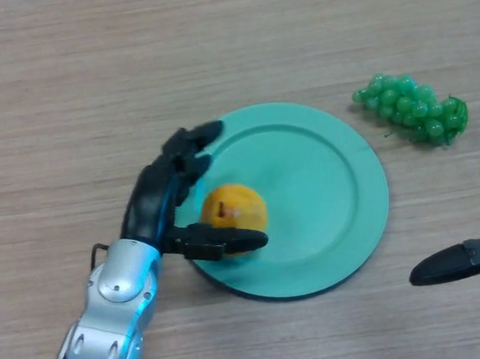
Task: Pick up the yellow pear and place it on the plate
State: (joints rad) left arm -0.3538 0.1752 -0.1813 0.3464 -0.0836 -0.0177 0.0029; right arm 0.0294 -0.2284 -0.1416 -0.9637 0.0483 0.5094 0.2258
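Note:
The yellow pear (236,210) rests on the left part of the teal plate (324,180), stem up. My left hand (154,204) is at the plate's left rim, beside the pear. Its thumb (220,241) lies along the pear's near side and its fingers (190,142) reach over the rim on the far side, spread and relaxed, so the hand is open around the pear. My right hand (466,259) shows at the right edge, low, idle above the table right of the plate.
A bunch of green grapes (414,107) lies on the wooden table beyond the plate's upper right.

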